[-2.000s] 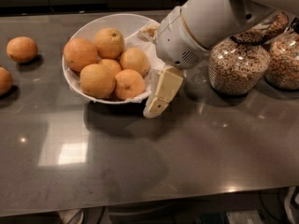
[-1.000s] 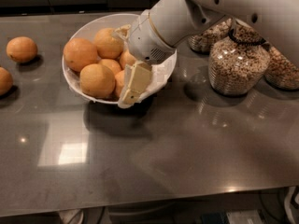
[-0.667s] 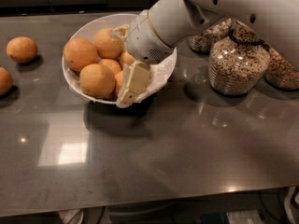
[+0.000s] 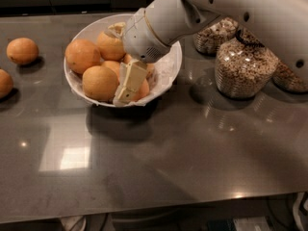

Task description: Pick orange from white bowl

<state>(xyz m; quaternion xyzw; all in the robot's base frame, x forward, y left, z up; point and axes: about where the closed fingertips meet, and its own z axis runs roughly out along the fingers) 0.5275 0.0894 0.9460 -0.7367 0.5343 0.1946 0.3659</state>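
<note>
Down inside the white bowl (image 4: pixel 84 34) with the gripper (image 4: pixel 129 83), low at the front rim, right against the orange (image 4: pixel 144 89). Just a sliver of dimpled yellow-orange skin showing beside the cream tool. Spread or clamped? Impossible to tell. Packed in with other oranges (image 4: pixel 99 83) on crinkled paper. Loose oranges (image 4: pixel 22 50) out left on the grey counter (image 4: pixel 168 158), cereal jars (image 4: pixel 244 69) over right.

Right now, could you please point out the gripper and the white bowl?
gripper (image 4: pixel 127 87), camera view: its cream tip, low at the bowl's front.
white bowl (image 4: pixel 89 32), camera view: bare back-left wall.
</note>
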